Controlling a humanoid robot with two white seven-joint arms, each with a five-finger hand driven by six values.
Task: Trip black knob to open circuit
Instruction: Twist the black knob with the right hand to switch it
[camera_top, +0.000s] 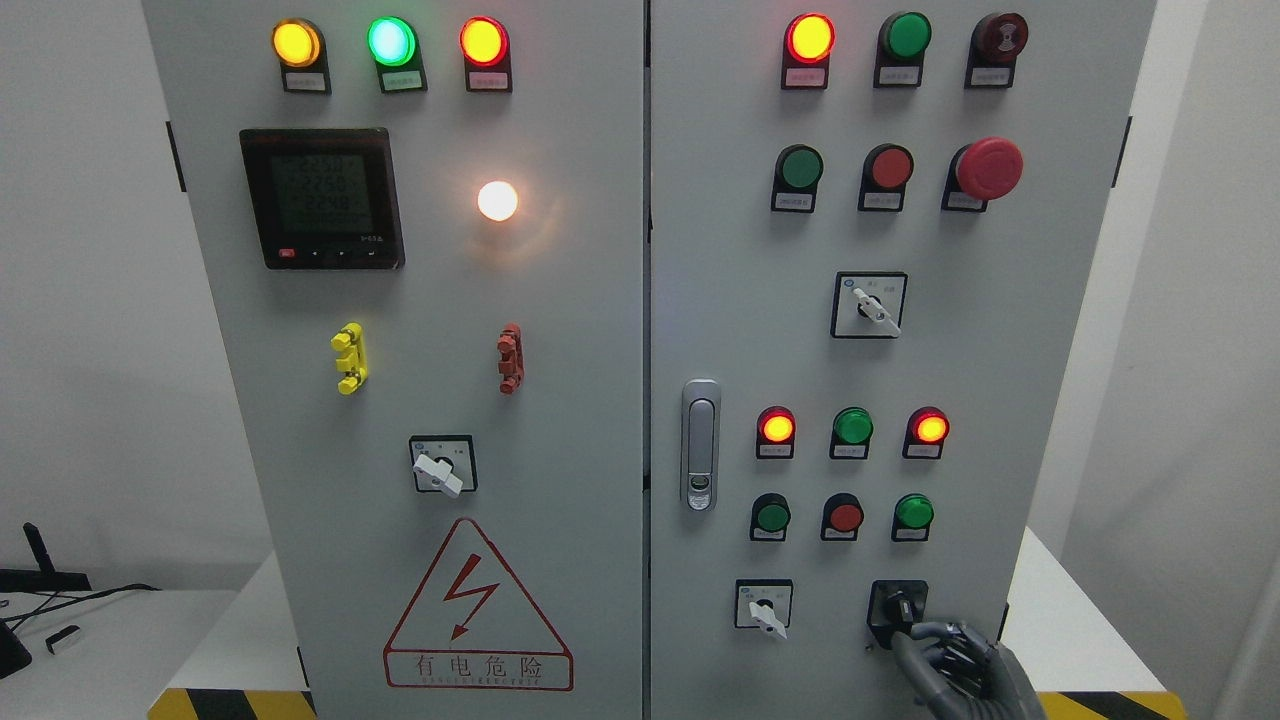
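Observation:
The black knob (898, 608) sits on a black square plate at the lower right of the grey cabinet's right door (840, 360). My right hand (925, 645) comes up from the bottom right edge. Its grey fingers (935, 655) are curled and its fingertips touch the knob's lower right side. Whether they grip the knob firmly is hard to tell. The left arm does not show.
A white selector switch (765, 612) sits just left of the knob. Lit and unlit lamps and push buttons (846, 517) fill the panel above. A door latch (700, 445) is on the right door's left edge. A red mushroom stop button (988, 168) sticks out at upper right.

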